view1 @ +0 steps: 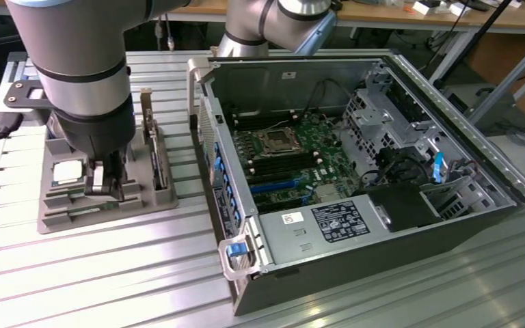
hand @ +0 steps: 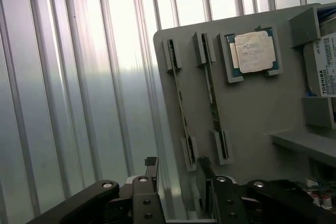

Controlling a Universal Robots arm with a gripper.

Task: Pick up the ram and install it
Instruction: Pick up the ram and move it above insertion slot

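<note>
**Item 1 – arm [view1: 80, 61] and gripper [view1: 107, 183] [hand: 177, 170].** Stands at the exterior view's left, pointing down over the grey holder. The jaws are part open and hold nothing. In the wrist view both fingertips [hand: 152, 165] sit just above one end of the ram, which lines up with the gap between them. They do not touch it.

**Item 2 – the ram [hand: 181, 103].** Long thin stick seated on edge in a slot of the holder, clipped at both ends. It lies in the slot nearest the holder's outer edge.

**Item 3 – second stick [hand: 212, 95].** Same form, on edge in the neighbouring slot, parallel to the ram and apart from it.

**Item 4 – grey holder [view1: 62, 220] [hand: 252, 129].** Flat moulded tray on the counter [view1: 107, 273] [hand: 79, 77], which is ribbed metal.

**Item 5 – processor [view1: 66, 172] [hand: 253, 51].** Square silver chip in its own recess of the holder, beside the second stick.

**Item 6 – hard drive [hand: 325, 72].** Labelled unit at the holder's edge, partly cut off.

**Item 7 – card with metal bracket [view1: 159, 164].** Upright in the holder on the side towards the case.

**Item 8 – computer case [view1: 272, 75].** Open, on the counter at the exterior view's right, with its motherboard [view1: 303, 160] exposed.
</note>
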